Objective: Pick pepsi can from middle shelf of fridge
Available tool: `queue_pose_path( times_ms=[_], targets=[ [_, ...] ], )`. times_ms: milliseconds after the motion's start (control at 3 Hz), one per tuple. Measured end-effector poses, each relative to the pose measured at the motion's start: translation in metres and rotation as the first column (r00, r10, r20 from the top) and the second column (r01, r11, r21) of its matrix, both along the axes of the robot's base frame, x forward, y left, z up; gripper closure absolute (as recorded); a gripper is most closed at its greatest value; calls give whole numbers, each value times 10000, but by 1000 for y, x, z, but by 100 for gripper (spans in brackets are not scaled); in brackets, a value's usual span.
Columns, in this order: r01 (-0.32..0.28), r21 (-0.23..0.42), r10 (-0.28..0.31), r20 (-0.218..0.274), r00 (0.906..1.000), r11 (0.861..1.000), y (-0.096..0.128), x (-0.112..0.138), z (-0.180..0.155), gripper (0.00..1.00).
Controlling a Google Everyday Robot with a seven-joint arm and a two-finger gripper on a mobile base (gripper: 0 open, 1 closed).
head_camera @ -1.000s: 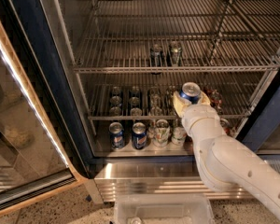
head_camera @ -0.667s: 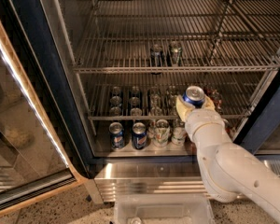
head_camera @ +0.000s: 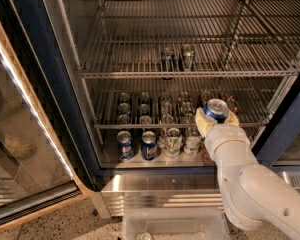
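Observation:
My gripper (head_camera: 216, 120) is shut on a dark blue pepsi can (head_camera: 216, 109) with a silver top, holding it upright in front of the lower wire shelf at the right of the open fridge (head_camera: 30, 59). The lower wire shelf, a chrome rack, carries two cans (head_camera: 177, 58), seen through the wires of the shelf above. The white arm (head_camera: 250, 184) reaches in from the lower right.
Rows of cans stand beneath the lower wire shelf (head_camera: 140, 126). Two blue cans (head_camera: 136, 145) and white-and-green cans (head_camera: 182, 142) stand on the fridge floor. The glass door (head_camera: 20, 134) stands open at left. A clear bin (head_camera: 175, 226) sits below the ribbed steel base.
My gripper has moved to the right and slightly down with the pepsi can held in it, drawing back from the shelves.

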State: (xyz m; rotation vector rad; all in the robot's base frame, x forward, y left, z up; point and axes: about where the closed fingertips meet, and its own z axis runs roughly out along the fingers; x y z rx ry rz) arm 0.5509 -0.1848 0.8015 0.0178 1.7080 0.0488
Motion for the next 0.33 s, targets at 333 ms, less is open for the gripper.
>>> queue_pose_path(
  times_ms=[333],
  targets=[
    [17,5,-17,-1,10000,10000,-1,0,0,100]
  ],
)
